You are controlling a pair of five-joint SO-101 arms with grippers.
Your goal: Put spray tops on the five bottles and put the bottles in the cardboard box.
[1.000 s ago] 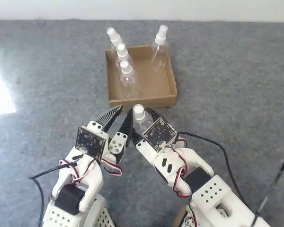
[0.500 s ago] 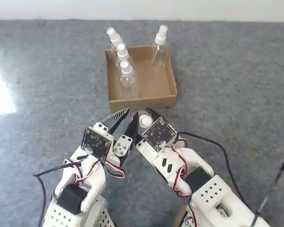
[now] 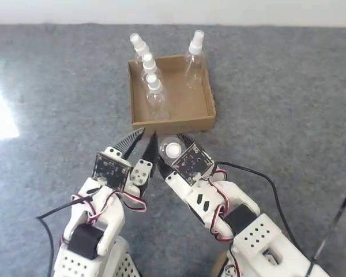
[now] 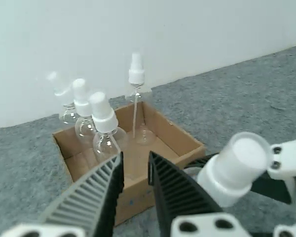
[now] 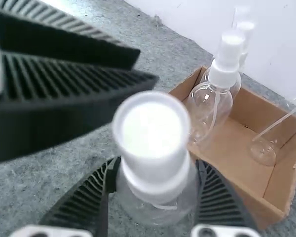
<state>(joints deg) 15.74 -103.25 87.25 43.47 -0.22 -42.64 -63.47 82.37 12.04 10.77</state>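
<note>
- The right gripper [image 3: 172,142] grips the last bottle [image 5: 153,200], capped, just before the box [image 3: 173,123]. The left gripper [image 3: 148,135] sits beside the top [image 3: 172,150], jaws slightly apart and empty.
- I'd lift it well above the front wall and aim for free floor.
- The right wrist view makes the grip on its body plain; from above, the arm covers it.

The right gripper [image 3: 171,153] holds its bottle [image 5: 155,201] with the white spray top [image 3: 173,150] facing up, as the left gripper [image 3: 148,133] draws back after edging towards it.
</note>
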